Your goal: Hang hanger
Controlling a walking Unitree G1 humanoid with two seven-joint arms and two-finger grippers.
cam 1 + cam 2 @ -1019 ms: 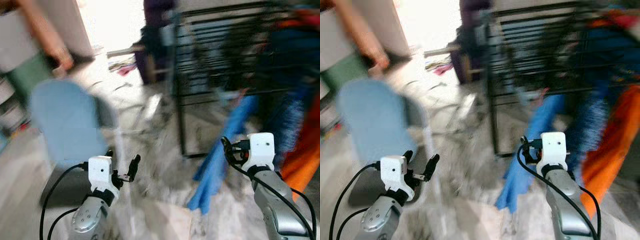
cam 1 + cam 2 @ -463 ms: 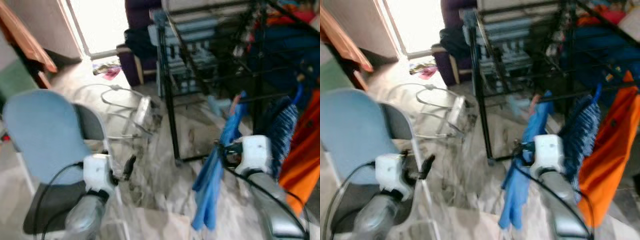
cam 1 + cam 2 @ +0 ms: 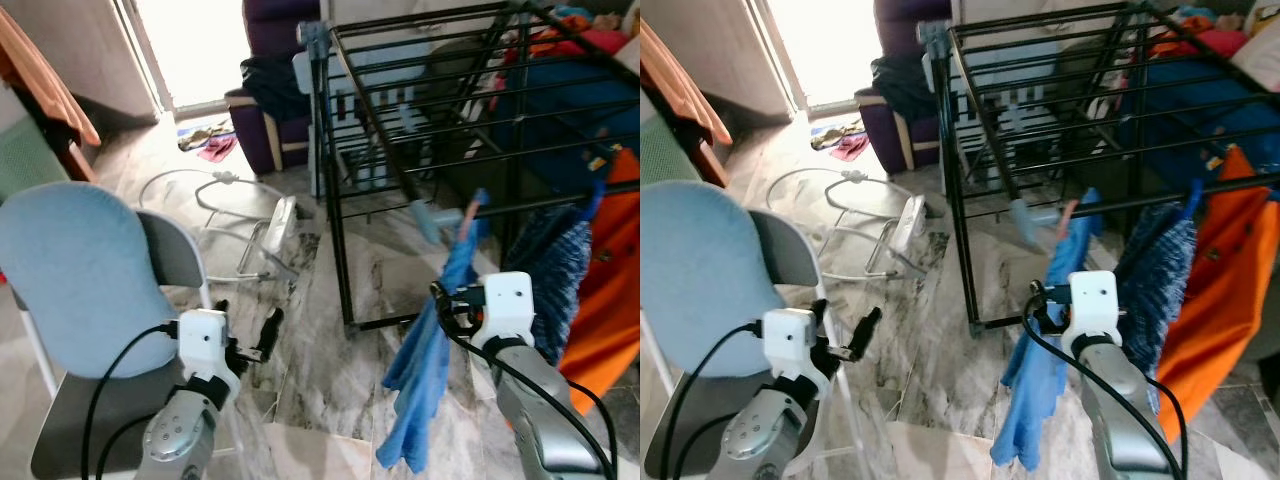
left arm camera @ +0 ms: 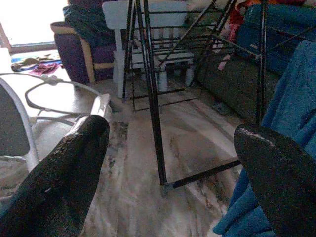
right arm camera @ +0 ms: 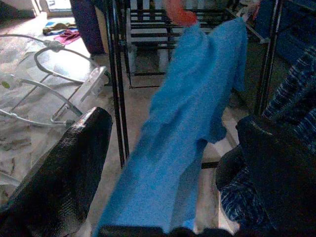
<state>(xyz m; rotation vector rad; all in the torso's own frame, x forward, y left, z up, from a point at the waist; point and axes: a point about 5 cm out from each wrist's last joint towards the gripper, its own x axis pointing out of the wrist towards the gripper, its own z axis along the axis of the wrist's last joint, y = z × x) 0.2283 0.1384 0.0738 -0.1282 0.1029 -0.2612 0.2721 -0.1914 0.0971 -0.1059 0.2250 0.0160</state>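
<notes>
A blue garment [image 3: 425,370] hangs on a hanger whose pink tip [image 3: 470,212] shows at the front rail of the black drying rack [image 3: 420,120]. My right gripper [image 3: 445,300] is raised right beside the garment. In the right wrist view its fingers [image 5: 64,173] stand wide apart, open, and the blue cloth [image 5: 182,123] falls just ahead between them. Whether it touches them I cannot tell. My left gripper [image 3: 250,335] is open and holds nothing, low over the marble floor beside a chair.
A blue-grey chair [image 3: 70,270] stands close at my left. A white wire frame [image 3: 250,220] lies on the floor ahead. On the rack's right hang a dark blue towel [image 3: 555,260] and an orange garment [image 3: 615,270]. A purple armchair [image 3: 270,100] stands behind.
The camera has swung and the blur has settled, so the rack now sits nearer the middle. A peach cloth at the upper left one second ago is still there. Both grippers have moved but keep their height.
</notes>
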